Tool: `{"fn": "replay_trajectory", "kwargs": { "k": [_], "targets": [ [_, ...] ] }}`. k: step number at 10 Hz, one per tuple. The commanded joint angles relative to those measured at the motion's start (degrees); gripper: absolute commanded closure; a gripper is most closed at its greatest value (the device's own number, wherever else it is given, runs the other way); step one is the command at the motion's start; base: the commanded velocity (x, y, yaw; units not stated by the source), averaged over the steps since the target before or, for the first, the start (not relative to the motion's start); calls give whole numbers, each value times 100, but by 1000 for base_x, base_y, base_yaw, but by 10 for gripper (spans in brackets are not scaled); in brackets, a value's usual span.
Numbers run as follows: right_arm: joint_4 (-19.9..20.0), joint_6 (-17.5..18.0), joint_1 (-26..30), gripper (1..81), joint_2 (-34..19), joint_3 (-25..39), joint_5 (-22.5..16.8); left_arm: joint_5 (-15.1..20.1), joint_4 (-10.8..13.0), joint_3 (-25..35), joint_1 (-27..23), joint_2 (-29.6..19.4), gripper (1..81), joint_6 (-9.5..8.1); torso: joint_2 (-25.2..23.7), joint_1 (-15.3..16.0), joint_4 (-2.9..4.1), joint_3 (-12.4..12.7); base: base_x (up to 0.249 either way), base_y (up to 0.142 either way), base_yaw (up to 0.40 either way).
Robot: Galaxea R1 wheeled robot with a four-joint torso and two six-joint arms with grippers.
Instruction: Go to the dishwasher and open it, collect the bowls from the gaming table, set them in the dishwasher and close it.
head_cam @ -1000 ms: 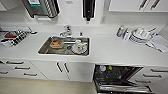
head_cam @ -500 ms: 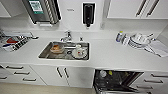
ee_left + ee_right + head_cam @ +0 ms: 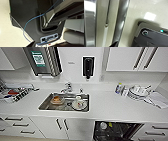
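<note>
Spanning the head view from edge to edge, a white counter [image 3: 110,105] carries a steel sink [image 3: 45,105] near its middle, with white drawers [image 3: 17,125] and cabinet doors [image 3: 61,127] beneath. Wall cupboards [image 3: 125,58] hang above on the right; a steel paper-towel dispenser [image 3: 46,59] with a green label and a black soap dispenser [image 3: 88,65] are fixed to the wall. The dishwasher [image 3: 115,130] sits under the counter to the right of the sink, at the lower edge of the picture. Its opening gapes dark, with a rack and a few pale items inside; the door itself is cut off by the frame, so its front and handle cannot be made out there.

In the sink lie a white plate with a cup [image 3: 79,103] and what may be a bowl holding something orange [image 3: 57,100], too blurred to be sure. A stack of white dishes [image 3: 138,92] stands on the counter at the right, small bottles [image 3: 119,88] just beside it and a folded cloth [image 3: 157,99] further right. A tap [image 3: 67,87] rises behind the sink.

The left wrist view shows dark robot bodywork, a blue cable [image 3: 26,26] and pale floor [image 3: 7,35]. The right wrist view shows a grey bar [image 3: 120,22] against pale floor. Whether either gripper's jaws are spread or pressed together, I cannot tell.
</note>
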Motion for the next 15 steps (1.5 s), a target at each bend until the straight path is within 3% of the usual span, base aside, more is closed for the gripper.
{"fn": "replay_trajectory", "kwargs": {
  "k": [1, 3, 4, 6, 8, 9, 11, 12, 13, 14, 15],
  "targets": [
    [938, 104, 538, 10, -196, -257, -322, 326, -12, 27, 63, -83, 10, -23, -551, 356, 0, 0, 0, 0, 0],
    [1333, 95, 739, 10, -206, -153, -471, 334, -4, 27, 63, -83, 10, -24, -980, 621, 0, 2, 0, 0, 0],
    [1378, 86, 933, 10, -197, 13, -472, 343, -4, 27, 63, -83, 10, -24, -610, 378, 0, 2, 0, 0, 0],
    [1396, 42, 1372, 10, -250, 516, -463, 343, -12, 27, 63, -92, 10, -24, -820, 488, 0, 5, 0, 0, 0],
    [1387, 25, 1847, 10, -557, 1509, -349, 352, -12, 27, 63, -92, 10, -24, -863, 518, 0, 6, 0, 0, 0],
    [957, -221, 1892, 10, -566, 1501, -437, 352, 14, 0, 63, -83, 10, -15, -859, 523, 0, 6, 0, 0, 0],
    [-359, -756, 989, 10, -364, 913, -516, 352, 110, -192, 63, -14, 10, 81, -861, 525, 0, 6, 0, 0, 0],
    [-843, -1212, 610, 10, -207, 580, -402, 326, 111, -385, 63, 57, 10, 160, -861, 525, 0, 6, 0, 0, 0],
    [-1056, -1452, 311, 10, -65, 261, -402, 308, 102, -536, 37, 127, 10, 214, -861, 525, 0, 6, 0, 0, 0],
    [-1380, -2070, 12, 10, 136, -20, -376, 316, 102, -780, -16, 249, 10, 222, -861, 527, 0, 6, 0, 0, 0],
    [-1434, -2770, -269, 10, 250, -46, -203, 334, 110, -1016, -42, 364, 10, 222, -861, 527, 0, 6, 0, 0, 0]
  ]
}}
